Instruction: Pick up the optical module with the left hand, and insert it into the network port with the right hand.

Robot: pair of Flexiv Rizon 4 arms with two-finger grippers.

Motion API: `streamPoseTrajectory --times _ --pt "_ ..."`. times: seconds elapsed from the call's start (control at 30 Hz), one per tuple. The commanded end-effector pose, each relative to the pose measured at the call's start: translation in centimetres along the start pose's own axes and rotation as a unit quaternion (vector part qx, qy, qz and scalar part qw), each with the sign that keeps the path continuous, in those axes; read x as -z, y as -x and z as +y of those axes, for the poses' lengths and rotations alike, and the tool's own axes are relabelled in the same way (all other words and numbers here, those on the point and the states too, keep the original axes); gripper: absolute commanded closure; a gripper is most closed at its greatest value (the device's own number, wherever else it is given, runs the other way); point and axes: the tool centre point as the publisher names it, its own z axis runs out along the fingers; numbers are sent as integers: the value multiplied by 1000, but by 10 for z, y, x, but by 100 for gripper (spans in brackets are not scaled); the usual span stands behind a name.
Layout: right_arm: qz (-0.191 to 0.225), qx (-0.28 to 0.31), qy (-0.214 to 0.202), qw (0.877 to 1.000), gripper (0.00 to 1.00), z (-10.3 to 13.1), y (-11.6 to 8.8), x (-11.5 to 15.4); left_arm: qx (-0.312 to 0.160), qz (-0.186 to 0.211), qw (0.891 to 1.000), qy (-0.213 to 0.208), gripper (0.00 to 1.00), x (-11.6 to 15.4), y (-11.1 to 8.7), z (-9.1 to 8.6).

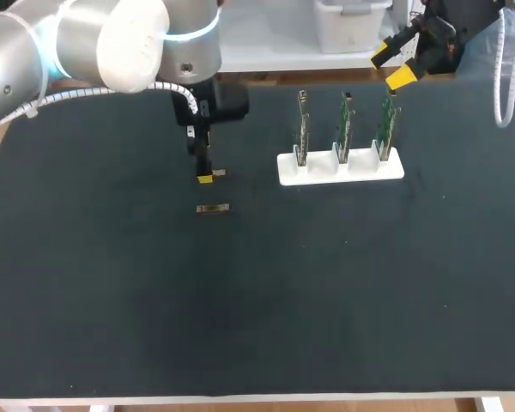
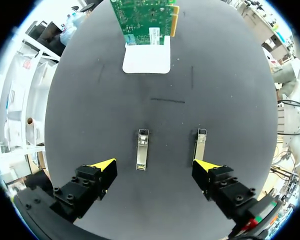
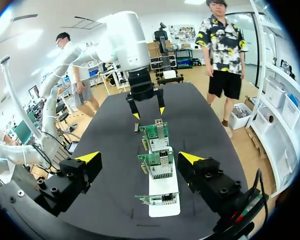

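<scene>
Yellow-tipped left gripper [image 2: 155, 165] hangs over the table with fingers wide apart. One module [image 2: 142, 149] lies flat between them and just ahead, its long axis pointing toward the cards [image 2: 146, 20], and a second module [image 2: 200, 145] lies parallel just beside one finger. Seen from the head camera both sit left of centre, well apart from the right gripper [image 1: 392, 68], which is also spread open at upper right.

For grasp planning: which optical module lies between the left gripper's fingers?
The optical module centred between the left gripper fingers; the other module lies ahead of one fingertip.
</scene>
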Motion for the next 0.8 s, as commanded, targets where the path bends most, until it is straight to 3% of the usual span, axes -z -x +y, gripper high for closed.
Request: streamPoseTrajectory --times 0.03,0.3,0.57,0.8 --pt "1 0 237 971 0 -7 1 3 4 -1 1000 0 0 -7 -1 3" --pt "1 0 237 971 0 -7 1 3 -7 -9 1000 13 0 -7 4 10" --pt "1 0 237 971 0 -7 1 3 -48 -7 999 3 0 -13 12 14" --pt "1 0 237 971 0 -7 1 3 -53 -1 999 -4 0 -20 9 19"
